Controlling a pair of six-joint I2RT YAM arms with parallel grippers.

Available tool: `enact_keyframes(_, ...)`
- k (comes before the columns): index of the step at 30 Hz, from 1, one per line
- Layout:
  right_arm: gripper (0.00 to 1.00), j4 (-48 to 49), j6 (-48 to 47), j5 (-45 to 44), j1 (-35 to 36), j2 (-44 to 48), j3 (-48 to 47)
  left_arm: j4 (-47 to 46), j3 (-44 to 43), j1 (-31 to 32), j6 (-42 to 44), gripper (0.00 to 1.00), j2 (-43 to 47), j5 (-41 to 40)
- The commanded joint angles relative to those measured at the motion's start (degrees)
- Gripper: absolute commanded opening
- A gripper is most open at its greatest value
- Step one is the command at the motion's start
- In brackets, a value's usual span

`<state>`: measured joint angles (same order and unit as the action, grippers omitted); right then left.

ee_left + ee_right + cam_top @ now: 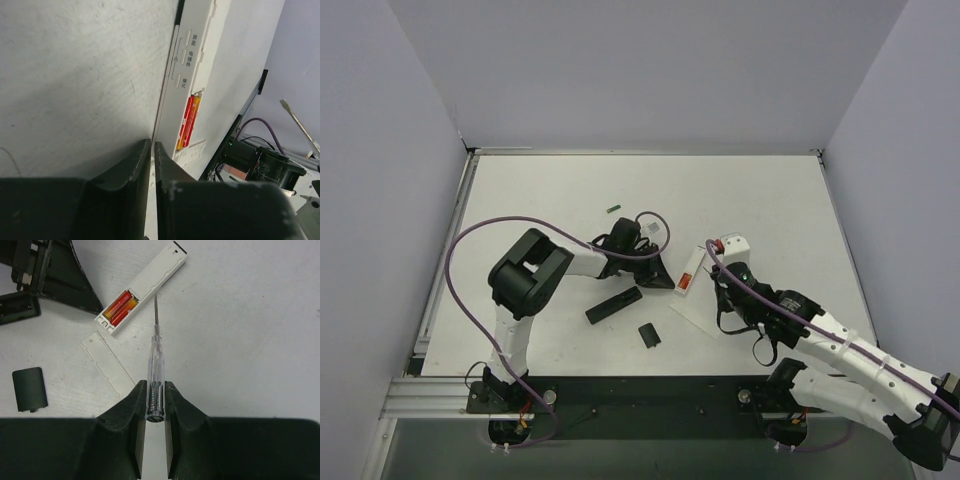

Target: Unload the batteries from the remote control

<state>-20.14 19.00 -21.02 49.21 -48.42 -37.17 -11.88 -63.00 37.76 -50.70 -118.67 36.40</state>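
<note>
The black remote's (613,304) slot is unclear. It lies on the desk (770,200) left of the white remote (692,270), long axis slanting toward it. A green battery (613,209) lies farther back. The left gripper (152,147) is nearly closed and empty; the right gripper (154,390) clamps a screwdriver (154,365).

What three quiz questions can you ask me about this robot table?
1. Pick one. What does the right pincer grip?
A) a clear-handled screwdriver
B) a battery
C) a black lid
2. True or false: the red batteries are out of the white remote.
3. Fill the gap: the small black cover lies flat on the ___.

Key: 1 is A. 2 is false: they sit in the remote's open slot. 3 is table.
</note>
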Motion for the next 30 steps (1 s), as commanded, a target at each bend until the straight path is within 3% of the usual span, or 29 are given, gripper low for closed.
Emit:
enact_keyframes(1, 0.0, -1.39, 1.31, 7.54, -5.16, -1.58, -4.13, -6.84, 1.22, 0.91, -2.92, 0.18, 3.8, 1.39)
enact_keyframes(4, 0.0, -1.57, -4.31, 18.53, -8.94, -3.86, -5.63, -5.0, 0.52, 0.65, -1.95, 0.18, 5.11, 0.08)
enact_keyframes(8, 0.0, -3.06, -10.73, 20.58, -12.81, -8.78, -8.17, -1.93, -2.55, 0.39, -0.19, 0.19, 4.94, -2.65)
enact_keyframes(15, 0.0, -9.56, -18.56, 34.7, -22.03, -14.68, -16.79, 1.58, -8.87, -0.58, 0.41, 0.23, 1.78, -4.5)
enact_keyframes(23, 0.0, -14.4, -26.9, 46.92, -25.39, -19.42, -21.63, 2.3, -13.02, -0.67, -0.37, 0.23, -2.09, -3.36)
enact_keyframes(30, 0.0, -17.38, -32.44, 44.85, -24.78, -22.32, -24.0, -0.6, -12.32, -0.67, -1.42, 0.24, -4.72, -1.6)
